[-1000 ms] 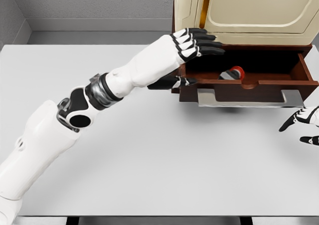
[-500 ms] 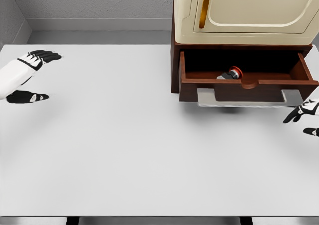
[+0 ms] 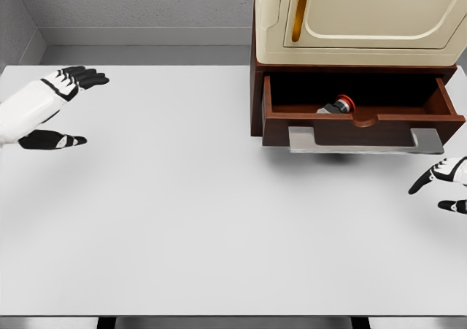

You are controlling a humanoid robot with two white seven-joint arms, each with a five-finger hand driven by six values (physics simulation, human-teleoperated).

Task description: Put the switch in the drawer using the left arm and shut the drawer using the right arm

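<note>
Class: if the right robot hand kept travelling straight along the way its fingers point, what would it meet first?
Probably the white bench top in front of the open brown wooden drawer; the right robot hand points down-left toward it, though depth is uncertain.

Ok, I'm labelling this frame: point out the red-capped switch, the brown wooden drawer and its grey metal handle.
red-capped switch (image 3: 340, 105), head view, on its red cap.
brown wooden drawer (image 3: 281, 130), head view, on its front panel.
grey metal handle (image 3: 365, 145), head view, on the bar's middle.

Bench: my white bench (image 3: 219, 219) fills the view, evenly lit.
Wall: grey textured wall (image 3: 139, 4) behind it.
Cabinet: cream cabinet (image 3: 379, 15) at far right.
</note>
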